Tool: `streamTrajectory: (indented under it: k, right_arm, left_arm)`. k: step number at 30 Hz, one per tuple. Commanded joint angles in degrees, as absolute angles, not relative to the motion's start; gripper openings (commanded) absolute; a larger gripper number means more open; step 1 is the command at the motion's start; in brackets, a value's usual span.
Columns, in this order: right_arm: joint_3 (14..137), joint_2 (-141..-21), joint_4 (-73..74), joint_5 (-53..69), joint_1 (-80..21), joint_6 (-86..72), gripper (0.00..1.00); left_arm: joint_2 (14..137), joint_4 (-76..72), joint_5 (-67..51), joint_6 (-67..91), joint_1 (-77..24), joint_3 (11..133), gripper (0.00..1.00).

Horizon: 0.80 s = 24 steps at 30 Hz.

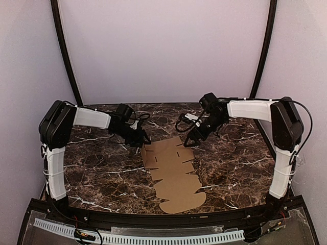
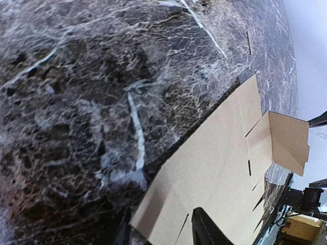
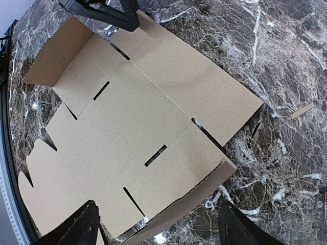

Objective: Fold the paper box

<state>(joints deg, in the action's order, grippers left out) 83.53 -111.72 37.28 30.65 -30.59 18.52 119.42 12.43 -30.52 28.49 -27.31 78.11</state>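
The paper box [image 1: 173, 168] lies as a flat brown die-cut sheet on the dark marble table, rounded tabs toward the near edge. My left gripper [image 1: 144, 139] is at its far-left flap. In the left wrist view one finger [image 2: 209, 232] rests on top of the paper box [image 2: 214, 168], and the other stands just outside the slightly lifted flap corner, a gap still between them. My right gripper [image 1: 191, 140] is at the far-right flap. Its fingers [image 3: 76, 227] stand wide apart, straddling the flap edge of the paper box [image 3: 133, 117], which tilts upward.
A small cardboard sliver [image 3: 302, 110] lies on the marble table [image 1: 230, 163] beyond the sheet's right side. White walls and black frame rails [image 1: 66, 56] enclose the back and sides. The left gripper [image 3: 102, 10] shows at the top of the right wrist view.
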Motion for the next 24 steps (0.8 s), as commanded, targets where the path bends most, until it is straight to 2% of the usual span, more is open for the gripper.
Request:
streamTrajectory:
  k: [1,7,12,24]
  right_arm:
    - [83.0,-109.8,36.0,32.1,-30.4,18.1,0.80]
    - [82.6,-109.5,35.9,31.6,-30.4,18.5,0.79]
    - [83.4,-108.0,37.2,31.5,-30.4,20.9,0.79]
    - [90.9,-104.1,43.7,26.7,-30.3,30.3,0.82]
  left_arm:
    - [122.1,10.9,-34.3,30.1,-28.1,79.8,0.34]
    - [123.2,8.2,-36.8,30.8,-29.0,80.6,0.13]
    - [122.8,4.6,-38.5,30.1,-29.5,80.8,0.02]
    - [111.6,1.0,-37.8,15.8,-34.7,79.5,0.01]
